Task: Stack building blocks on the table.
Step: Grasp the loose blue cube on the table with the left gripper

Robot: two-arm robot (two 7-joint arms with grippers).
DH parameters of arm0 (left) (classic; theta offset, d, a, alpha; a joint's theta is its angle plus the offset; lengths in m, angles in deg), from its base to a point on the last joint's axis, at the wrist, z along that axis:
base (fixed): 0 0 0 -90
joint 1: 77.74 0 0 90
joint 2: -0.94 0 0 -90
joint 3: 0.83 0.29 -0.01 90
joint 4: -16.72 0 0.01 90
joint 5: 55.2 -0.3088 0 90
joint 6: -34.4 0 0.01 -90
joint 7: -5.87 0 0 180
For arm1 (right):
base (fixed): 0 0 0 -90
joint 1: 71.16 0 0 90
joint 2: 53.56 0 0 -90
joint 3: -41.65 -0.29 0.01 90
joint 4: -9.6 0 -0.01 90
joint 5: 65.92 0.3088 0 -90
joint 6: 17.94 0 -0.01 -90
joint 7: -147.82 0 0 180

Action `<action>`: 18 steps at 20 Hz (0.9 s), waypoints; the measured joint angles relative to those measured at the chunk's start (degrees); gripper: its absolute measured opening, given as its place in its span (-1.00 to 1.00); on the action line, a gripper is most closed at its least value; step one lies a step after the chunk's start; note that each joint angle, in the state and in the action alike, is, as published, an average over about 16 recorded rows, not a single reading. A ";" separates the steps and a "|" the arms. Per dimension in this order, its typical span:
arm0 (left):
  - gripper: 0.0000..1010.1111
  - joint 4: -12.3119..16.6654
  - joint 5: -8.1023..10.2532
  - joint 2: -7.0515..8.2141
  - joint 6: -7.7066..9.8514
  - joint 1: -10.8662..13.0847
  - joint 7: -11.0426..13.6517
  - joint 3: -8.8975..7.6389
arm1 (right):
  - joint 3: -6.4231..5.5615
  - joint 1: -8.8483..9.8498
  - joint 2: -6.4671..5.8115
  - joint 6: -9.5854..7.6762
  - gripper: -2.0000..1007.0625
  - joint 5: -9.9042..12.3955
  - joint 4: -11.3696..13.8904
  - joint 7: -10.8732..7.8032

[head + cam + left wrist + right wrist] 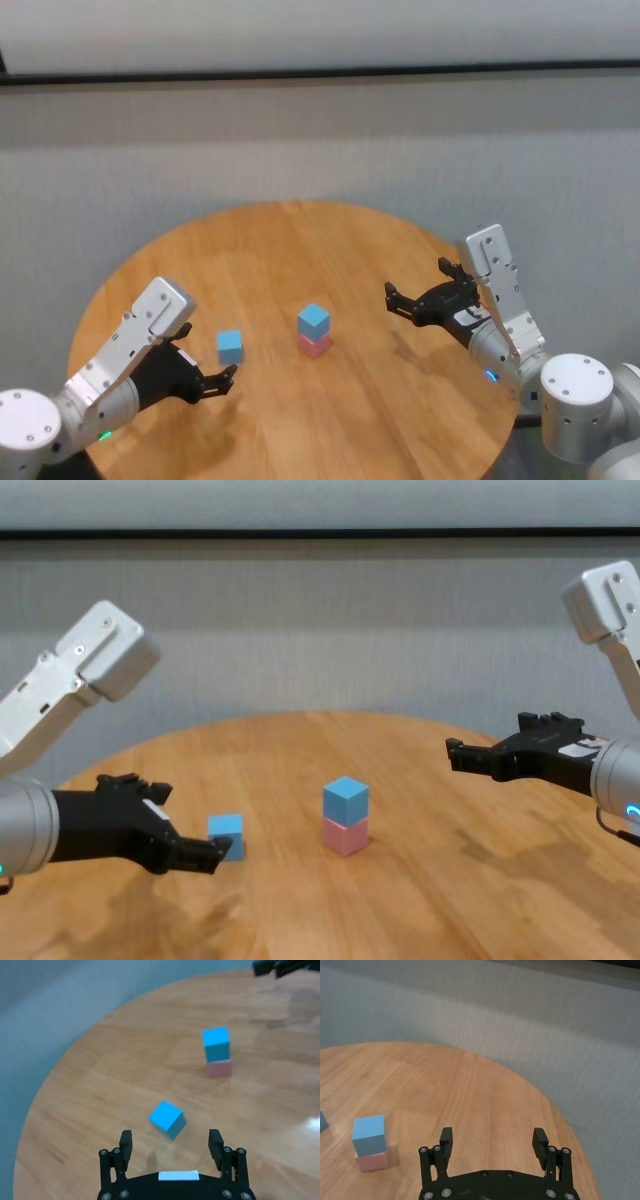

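A light blue block (313,318) sits on a pale pink block (315,346) near the middle of the round wooden table (300,240). A second light blue block (230,346) lies alone to their left. My left gripper (224,380) is open, low over the table just short of this loose block. In the left wrist view the loose block (168,1118) lies turned at an angle, just ahead of the open left gripper (170,1139) and in line with its gap. My right gripper (397,300) hangs open above the table, right of the stack and apart from it.
Grey carpet surrounds the table, and a wall runs behind it. The table's far edge (555,1110) curves close beyond the right gripper (491,1136). Bare wood lies between the stack (345,817) and the right gripper (455,752).
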 joint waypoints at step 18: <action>0.98 -9.30 3.16 -4.77 -0.12 -4.97 -0.48 -1.53 | 0.14 -0.08 -0.09 0.29 0.99 -0.11 0.18 0.08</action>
